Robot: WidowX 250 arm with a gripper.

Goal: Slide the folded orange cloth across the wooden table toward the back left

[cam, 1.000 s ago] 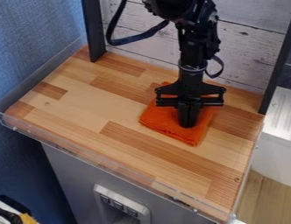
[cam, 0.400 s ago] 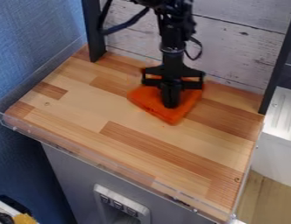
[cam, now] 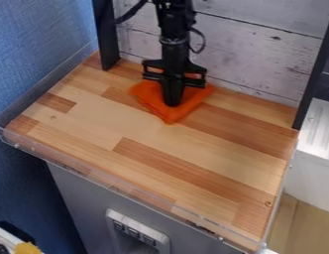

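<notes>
The black gripper (cam: 172,103) points down over the back of the wooden surface, a little left of the middle. Its fingers are together, shut on an orange cloth (cam: 151,95). The cloth spreads out on both sides of the fingers and behind them, with one corner pointing toward the front. Part of it is hidden behind the gripper. Whether its underside is lifted off the wood I cannot tell.
The wooden tabletop (cam: 154,144) has a clear low rim (cam: 114,182) along its front. A whitewashed plank wall (cam: 260,54) stands behind, between a left black post (cam: 106,34) and a right black post (cam: 316,74).
The gripper and the orange cloth have moved together toward the back left. The cloth's front corner has shifted with them and its outline has bunched up somewhat.
</notes>
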